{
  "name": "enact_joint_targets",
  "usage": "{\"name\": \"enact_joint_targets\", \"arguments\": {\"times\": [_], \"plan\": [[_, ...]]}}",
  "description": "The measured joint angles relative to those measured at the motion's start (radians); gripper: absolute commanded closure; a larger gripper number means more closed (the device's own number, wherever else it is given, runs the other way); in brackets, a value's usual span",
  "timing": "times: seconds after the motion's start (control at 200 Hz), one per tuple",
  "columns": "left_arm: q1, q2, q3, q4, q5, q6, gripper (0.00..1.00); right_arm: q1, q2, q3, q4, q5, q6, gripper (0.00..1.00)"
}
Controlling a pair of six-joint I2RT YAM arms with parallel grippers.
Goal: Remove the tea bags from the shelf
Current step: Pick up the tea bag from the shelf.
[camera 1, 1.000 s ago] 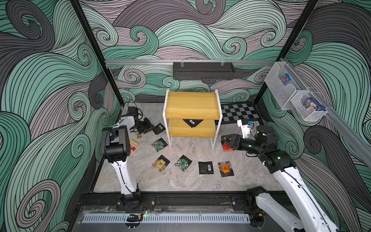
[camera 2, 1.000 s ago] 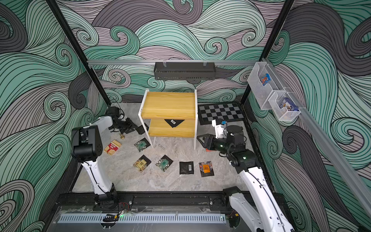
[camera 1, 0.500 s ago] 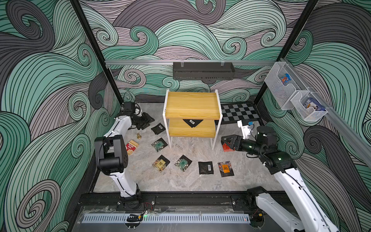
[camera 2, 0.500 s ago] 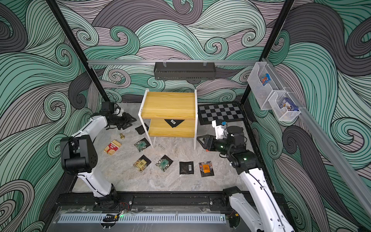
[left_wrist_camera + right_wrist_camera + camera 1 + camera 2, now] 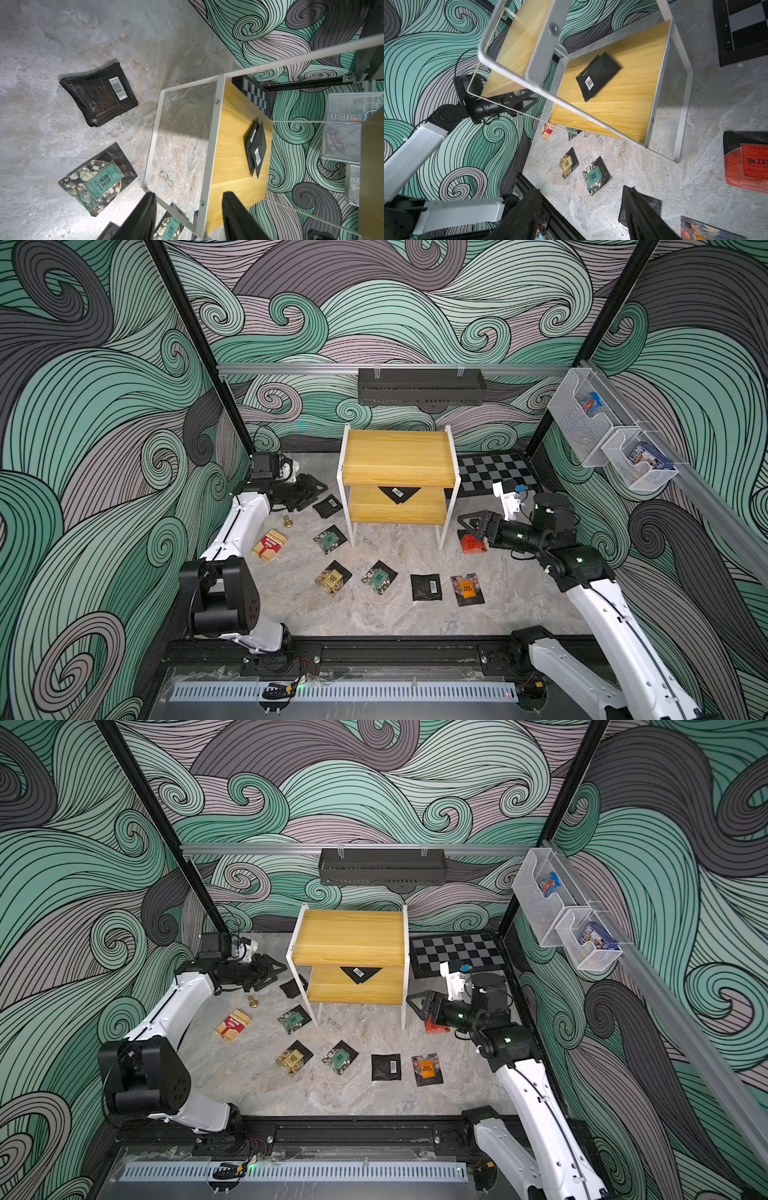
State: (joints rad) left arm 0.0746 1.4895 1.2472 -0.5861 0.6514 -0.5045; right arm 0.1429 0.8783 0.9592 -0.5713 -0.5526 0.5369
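Seven flat tea bags [image 5: 425, 587] lie on grey marbled table [image 5: 374, 616], seemingly two overlapped black sachets [image 5: 255, 143] left on lower tier of yellow-board white-frame shelf [image 5: 374, 510]; left gripper [image 5: 312, 495], right gripper [image 5: 467, 524] both spread, empty.

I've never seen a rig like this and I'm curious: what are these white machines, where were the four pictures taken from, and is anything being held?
They are two robot arms, each ending in a two-fingered gripper. The two wide pictures come from one camera pair looking down on everything; the close-ups come from a camera on each arm's wrist. In the middle stands a yellow shelf; black tea bags lie on its lower board. Other tea bags lie scattered on the table, a red tea bag near the right gripper. The left gripper is at the shelf's other side. Both grippers are open and hold nothing.
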Motion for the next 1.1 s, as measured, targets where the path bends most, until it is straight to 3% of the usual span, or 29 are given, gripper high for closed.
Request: {"name": "enact_joint_targets", "arguments": {"times": [0.645, 0.685, 0.7, 0.72, 1.101], "plan": [[-0.082, -0.119, -0.106, 0.002, 0.042, -0.003, 0.44, -0.143, 0.220, 0.077, 0.087, -0.043, 0.050, 0.20], [-0.082, -0.119, -0.106, 0.002, 0.042, -0.003, 0.44, -0.146, 0.238, 0.077, 0.097, -0.046, 0.055, 0.16], [-0.082, -0.119, -0.106, 0.002, 0.042, -0.003, 0.44, -0.147, 0.244, 0.077, 0.102, -0.047, 0.055, 0.04], [-0.082, -0.119, -0.106, 0.002, 0.042, -0.003, 0.44, -0.149, 0.253, 0.077, 0.106, -0.050, 0.058, 0.01], [-0.084, -0.119, -0.109, 0.002, 0.059, -0.002, 0.44, -0.149, 0.485, 0.130, 0.196, -0.084, 0.077, 0.02]]}}
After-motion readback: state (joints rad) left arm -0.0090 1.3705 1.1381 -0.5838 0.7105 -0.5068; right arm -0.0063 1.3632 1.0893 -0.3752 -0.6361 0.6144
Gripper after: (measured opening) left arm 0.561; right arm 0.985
